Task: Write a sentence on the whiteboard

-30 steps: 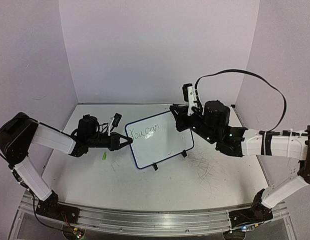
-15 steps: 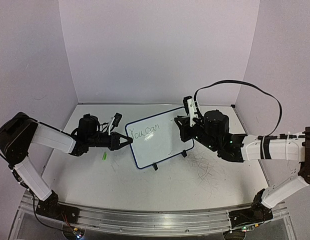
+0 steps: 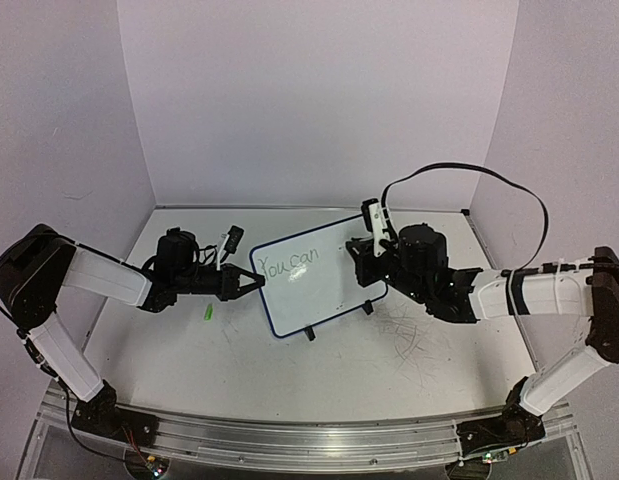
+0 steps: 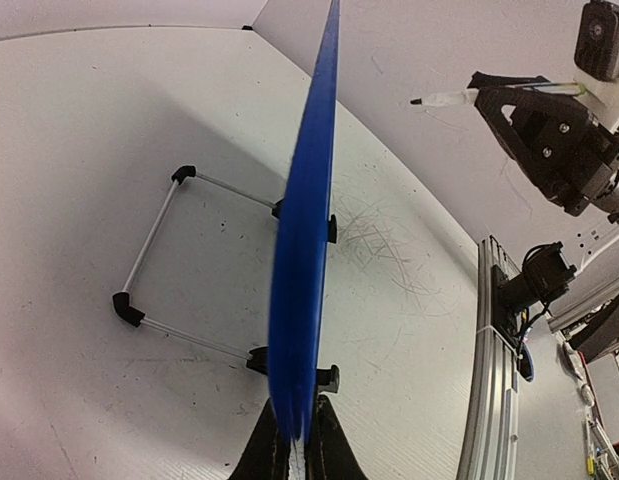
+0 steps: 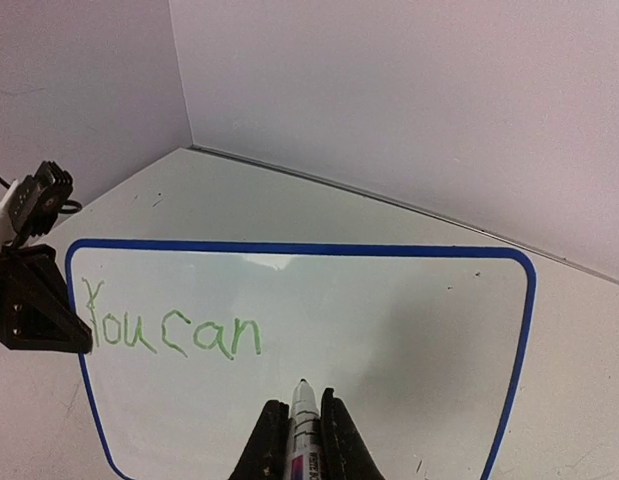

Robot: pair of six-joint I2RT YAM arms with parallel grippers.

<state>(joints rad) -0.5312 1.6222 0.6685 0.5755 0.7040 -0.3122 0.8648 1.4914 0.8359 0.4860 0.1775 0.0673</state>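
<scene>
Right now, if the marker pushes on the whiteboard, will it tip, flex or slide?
Probably stiff: the whiteboard looks thin but straight edge-on. Likely light and tippy on its thin wire stand. The left gripper pinching its edge should steady it against the marker.

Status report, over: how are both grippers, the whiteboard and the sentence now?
Left gripper shut on whiteboard edge, board standing. Right gripper shut on marker, tip aimed below the sentence, which reads only "You can". Nothing blocks the marker.
</scene>
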